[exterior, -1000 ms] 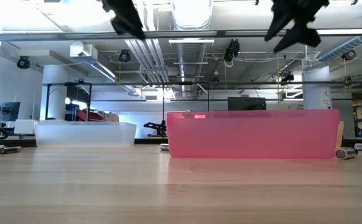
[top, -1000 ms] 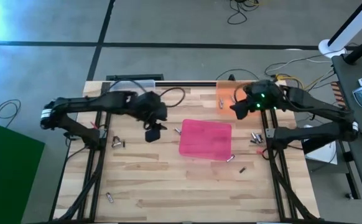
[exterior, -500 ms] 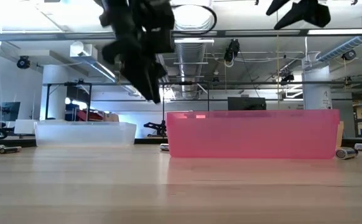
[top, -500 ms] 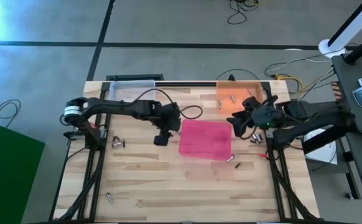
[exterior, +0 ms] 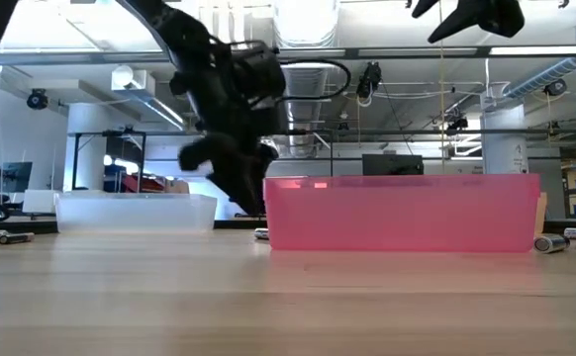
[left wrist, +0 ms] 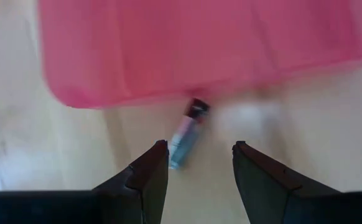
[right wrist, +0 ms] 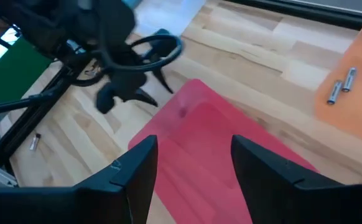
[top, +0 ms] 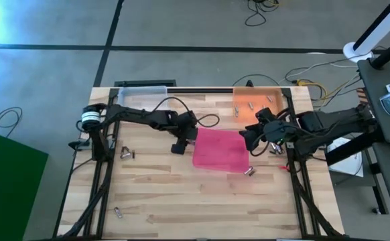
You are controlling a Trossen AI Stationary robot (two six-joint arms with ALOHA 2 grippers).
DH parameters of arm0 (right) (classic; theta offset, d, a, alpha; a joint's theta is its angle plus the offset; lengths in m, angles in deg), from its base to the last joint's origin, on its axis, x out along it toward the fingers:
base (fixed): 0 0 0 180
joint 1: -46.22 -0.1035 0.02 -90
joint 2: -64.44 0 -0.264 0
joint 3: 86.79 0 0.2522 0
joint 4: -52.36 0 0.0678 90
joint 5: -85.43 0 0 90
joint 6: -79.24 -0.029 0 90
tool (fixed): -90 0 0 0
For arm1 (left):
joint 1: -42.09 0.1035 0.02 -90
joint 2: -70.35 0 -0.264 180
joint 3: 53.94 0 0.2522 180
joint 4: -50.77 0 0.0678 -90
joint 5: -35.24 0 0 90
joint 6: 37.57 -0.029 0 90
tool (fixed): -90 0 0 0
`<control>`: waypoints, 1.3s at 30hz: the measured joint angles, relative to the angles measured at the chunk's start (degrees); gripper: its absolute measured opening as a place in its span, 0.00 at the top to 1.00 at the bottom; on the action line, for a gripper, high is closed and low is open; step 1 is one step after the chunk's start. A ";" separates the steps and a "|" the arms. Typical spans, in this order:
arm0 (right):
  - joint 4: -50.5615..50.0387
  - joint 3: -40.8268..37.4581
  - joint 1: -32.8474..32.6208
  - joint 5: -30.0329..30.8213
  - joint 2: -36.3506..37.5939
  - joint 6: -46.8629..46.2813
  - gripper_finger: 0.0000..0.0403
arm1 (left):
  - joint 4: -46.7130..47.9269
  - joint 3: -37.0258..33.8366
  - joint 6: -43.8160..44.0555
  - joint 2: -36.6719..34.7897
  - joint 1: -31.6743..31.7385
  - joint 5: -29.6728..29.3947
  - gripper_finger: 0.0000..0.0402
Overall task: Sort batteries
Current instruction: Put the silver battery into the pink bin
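Small silvery batteries lie scattered on the wooden table. One battery (left wrist: pixel 187 132) lies flat beside the left wall of the pink tray (top: pixel 220 150). My left gripper (left wrist: pixel 196 165) hangs open low over it, one finger on either side, touching nothing. In the high view this gripper (top: pixel 179 144) stands at the tray's left edge. My right gripper (right wrist: pixel 193 158) is open with nothing between its fingers, high above the pink tray's right part (top: pixel 248 137). Three batteries (right wrist: pixel 341 86) lie in the orange tray (top: pixel 255 107).
A clear tray (top: pixel 141 92) stands at the far left. Loose batteries lie at the left (top: pixel 126 152), near the front edge (top: pixel 118 213), by the pink tray's near right corner (top: pixel 250 171) and at the right (top: pixel 274 148). Bare wood fills the near half.
My left gripper has gone toward the table's right edge and down, ending low beside the pink tray's left wall. My right gripper has gone from over the orange tray toward the near edge, and now hangs over the pink tray's right part.
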 joint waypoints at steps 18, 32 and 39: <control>-5.20 0.26 0.02 -1.96 0.11 -7.69 0.51 | -3.58 -0.08 -8.06 4.27 3.10 4.65 0.61; -6.59 0.26 0.04 -1.55 0.04 -9.29 0.50 | -1.95 1.35 -5.92 3.29 3.19 5.85 0.61; -6.68 0.26 0.04 -2.11 0.04 -9.84 0.50 | -1.63 1.74 0.31 3.26 3.21 9.39 0.49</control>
